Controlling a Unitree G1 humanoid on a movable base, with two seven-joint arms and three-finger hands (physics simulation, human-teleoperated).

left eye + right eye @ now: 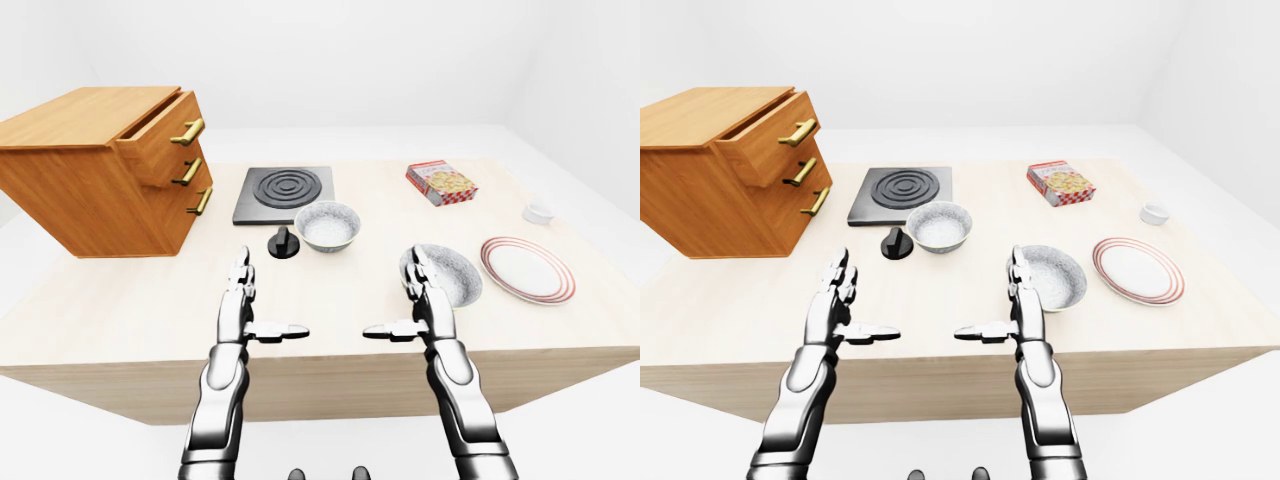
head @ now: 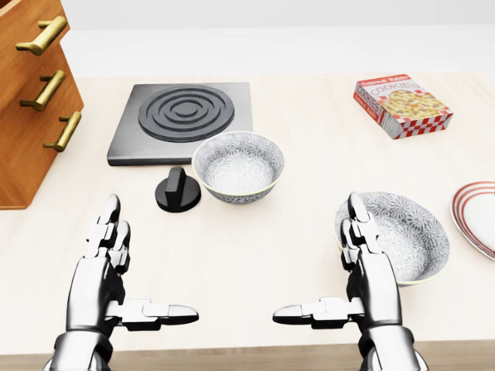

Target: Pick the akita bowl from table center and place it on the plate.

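Head view: left hand [image 2: 104,274] and right hand [image 2: 370,274], fingers straight and spread, thumbs turned inward, holding nothing, both held over the near edge of the table [image 2: 255,255]. Akita bowl [image 2: 237,166] at table centre, upright, empty, on the near side of the stove plate [image 2: 182,116], with a black knob [image 2: 178,189] just beside it on the left. Right of centre, a second bowl [image 2: 402,232], patterned and empty, partly hidden by the right hand's fingers; judged not the target. Advice: send the right hand far and left to the Akita bowl, grip its rim, and lift high enough to clear the second bowl on the way right.

Left-eye view: plate [image 1: 527,268], red-rimmed, empty, near right, just beside the second bowl. Beyond it, a small white cup [image 1: 538,212], contents not discernible. One cookie box [image 1: 441,183], closed.

Right-eye view: wooden drawer cabinet [image 1: 710,190], far left; top drawer [image 1: 765,150] partly pulled out, interior hidden.
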